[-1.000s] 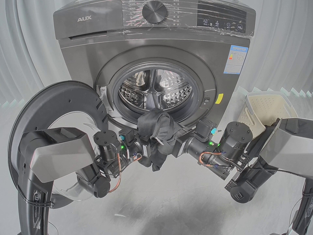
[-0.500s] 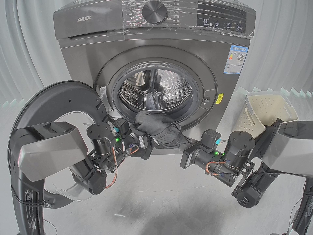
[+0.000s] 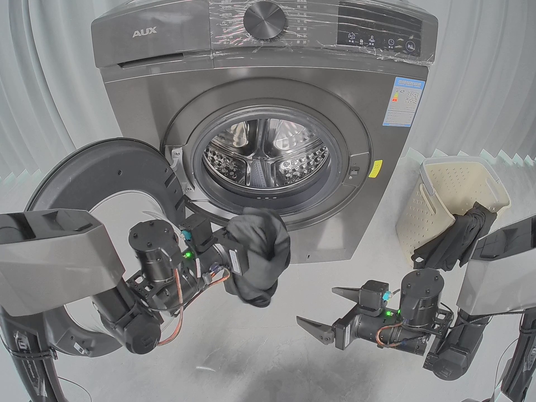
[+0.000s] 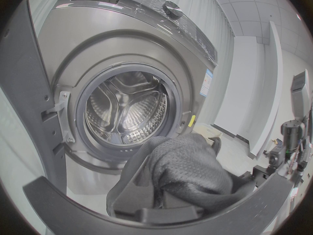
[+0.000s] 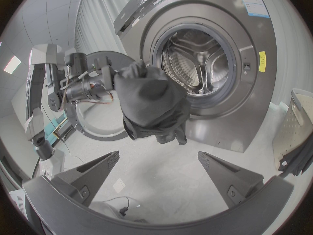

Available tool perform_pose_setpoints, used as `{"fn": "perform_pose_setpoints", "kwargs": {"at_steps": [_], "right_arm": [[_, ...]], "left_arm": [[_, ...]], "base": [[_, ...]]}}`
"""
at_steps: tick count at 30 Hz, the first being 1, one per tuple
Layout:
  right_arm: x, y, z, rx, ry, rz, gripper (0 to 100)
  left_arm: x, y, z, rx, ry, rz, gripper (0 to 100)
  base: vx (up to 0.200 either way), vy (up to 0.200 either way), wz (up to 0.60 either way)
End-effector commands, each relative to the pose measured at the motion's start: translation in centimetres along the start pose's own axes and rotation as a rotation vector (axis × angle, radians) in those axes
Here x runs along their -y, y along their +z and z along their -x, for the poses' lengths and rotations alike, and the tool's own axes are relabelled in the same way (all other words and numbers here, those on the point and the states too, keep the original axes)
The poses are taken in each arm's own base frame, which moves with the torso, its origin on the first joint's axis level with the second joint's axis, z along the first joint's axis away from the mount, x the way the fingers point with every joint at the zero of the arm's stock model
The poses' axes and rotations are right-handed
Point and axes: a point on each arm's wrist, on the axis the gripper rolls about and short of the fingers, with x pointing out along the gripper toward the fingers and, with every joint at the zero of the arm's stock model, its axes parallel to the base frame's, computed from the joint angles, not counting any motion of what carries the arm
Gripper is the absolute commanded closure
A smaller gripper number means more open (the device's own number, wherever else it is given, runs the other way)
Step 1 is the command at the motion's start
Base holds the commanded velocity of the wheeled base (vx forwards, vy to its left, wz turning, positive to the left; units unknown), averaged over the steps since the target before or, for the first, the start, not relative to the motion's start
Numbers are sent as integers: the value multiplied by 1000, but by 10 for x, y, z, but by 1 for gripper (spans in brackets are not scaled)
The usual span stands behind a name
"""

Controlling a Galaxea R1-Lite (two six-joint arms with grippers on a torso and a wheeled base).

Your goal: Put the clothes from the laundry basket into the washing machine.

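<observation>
Garment: black garment (image 3: 262, 249) hangs bunched on my left gripper (image 3: 241, 255), just below and in front of the washing machine (image 3: 262, 79) opening, on the hinge side. It is not yet past the rim of the drum (image 3: 262, 152).
Left jaws: pinching the black garment. The cloth drapes over them, so I judge the grip from how the bundle hangs.
Right jaws: my right gripper (image 3: 319, 308) has its jaws spread wide with nothing between them. It sits low, in front of the washing machine and well apart from the opening.
Change: a second ago both grippers held the garment together at the lip of the opening. Since then the right has let go and dropped back, and the left has drawn the bundle slightly away from the lip.
Meaning: I read this as a handover to one arm. The load is not in yet, and the push into the drum is left to the left arm.
Left wrist view: looks straight into the bare drum over the cloth (image 4: 192, 167), so I can check the path in.
Right wrist view: shows the whole bundle (image 5: 150, 98) from outside, with its loose tail hanging below the opening.
Head view: shows the open door (image 3: 100, 180). The laundry basket (image 3: 441, 163) stands on my right of the washing machine, with another dark piece (image 3: 452, 241) over its rim.
</observation>
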Motion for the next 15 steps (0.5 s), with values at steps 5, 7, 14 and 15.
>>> {"fn": "perform_pose_setpoints", "kwargs": {"at_steps": [5,7,14,15], "right_arm": [[19,11,5,67,-209,-64,0],[27,15,6,91,-244,-111,0],[39,34,17,175,-286,-146,0],[39,38,17,192,-283,-149,0]], "left_arm": [[26,31,59,-7,-95,24,100],[26,33,65,-7,-89,37,100],[19,34,71,-11,-41,54,100],[13,33,71,-15,-17,45,100]], "base": [[0,0,0],[0,0,0],[0,0,0],[0,0,0]]}}
